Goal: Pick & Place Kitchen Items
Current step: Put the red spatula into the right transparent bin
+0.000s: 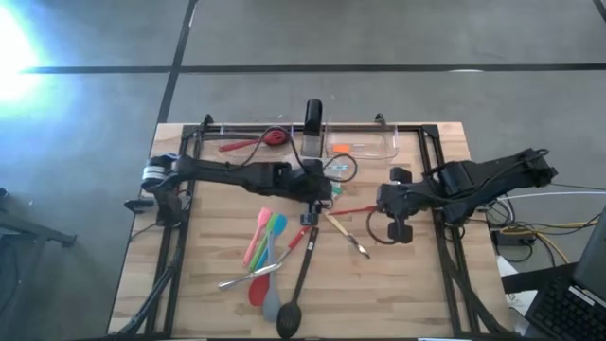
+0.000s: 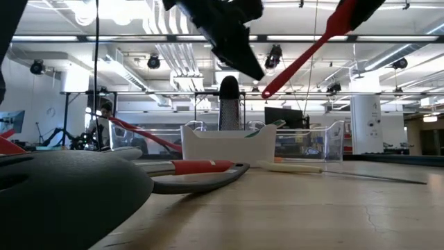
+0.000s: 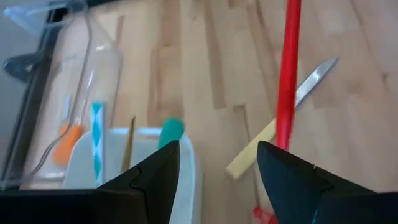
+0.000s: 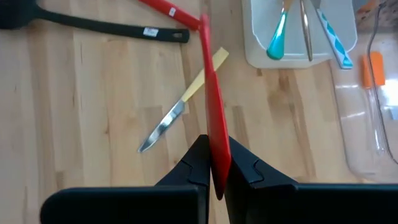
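My right gripper (image 4: 214, 169) is shut on a slim red utensil (image 1: 355, 210) held above the table's middle; in the low view it (image 2: 305, 54) slants down from the gripper. My left gripper (image 3: 217, 180) is open and empty, hovering over the near edge of the white dish (image 3: 186, 163), just left of the red utensil (image 3: 287, 74). Several coloured spoons (image 1: 265, 232), a black spoon (image 1: 295, 298) and a wooden-handled knife (image 1: 346, 235) lie flat on the table. My right gripper pinches one end of the red utensil (image 4: 217, 146) between its two fingers, coming from the table's right side, with the utensil running on along the fingers. The utensil is lifted clear of the table, and its free end (image 2: 268, 92) tilts down toward the left gripper.
The white dish (image 4: 258, 56) holds a teal spoon and other slim items. A clear bin (image 1: 365, 144) stands at the back right, and another with a red spatula (image 1: 251, 142) at the back left. A black frame (image 1: 185, 152) runs around the table's edges.
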